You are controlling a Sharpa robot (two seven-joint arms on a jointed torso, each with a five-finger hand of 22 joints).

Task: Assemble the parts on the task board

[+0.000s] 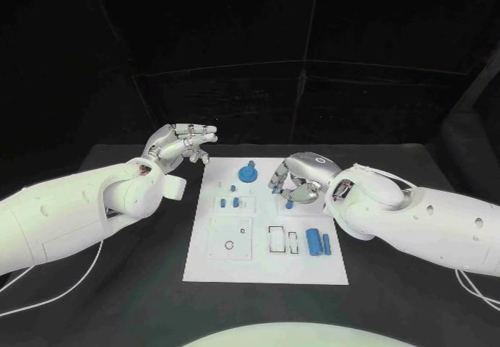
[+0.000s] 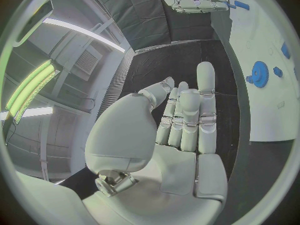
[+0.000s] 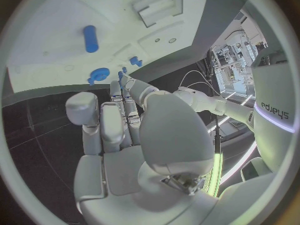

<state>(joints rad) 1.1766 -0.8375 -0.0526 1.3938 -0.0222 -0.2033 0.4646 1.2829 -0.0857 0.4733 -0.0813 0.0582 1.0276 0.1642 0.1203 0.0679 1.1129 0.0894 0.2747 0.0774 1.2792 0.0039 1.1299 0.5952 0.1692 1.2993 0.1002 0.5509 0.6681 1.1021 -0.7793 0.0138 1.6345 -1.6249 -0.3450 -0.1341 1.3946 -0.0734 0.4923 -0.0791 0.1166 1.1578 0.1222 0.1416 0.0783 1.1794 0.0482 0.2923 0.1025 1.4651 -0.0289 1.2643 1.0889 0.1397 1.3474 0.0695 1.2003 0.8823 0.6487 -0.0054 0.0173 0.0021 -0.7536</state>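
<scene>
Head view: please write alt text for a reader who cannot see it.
The right hand hovers over the white task board, fingers curled by a small blue part. The left hand is raised off the board's far left corner, holding nothing. A blue gear stands near the far edge.

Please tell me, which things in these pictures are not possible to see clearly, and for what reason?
- Whether the right robot hand pinches the small blue part below its fingertips: head view, the fingers cover the contact.
- Shapes of the tiny parts on the task board: head view, too small.
- Inside of the left robot hand: head view, the back of the hand hides it.
</scene>
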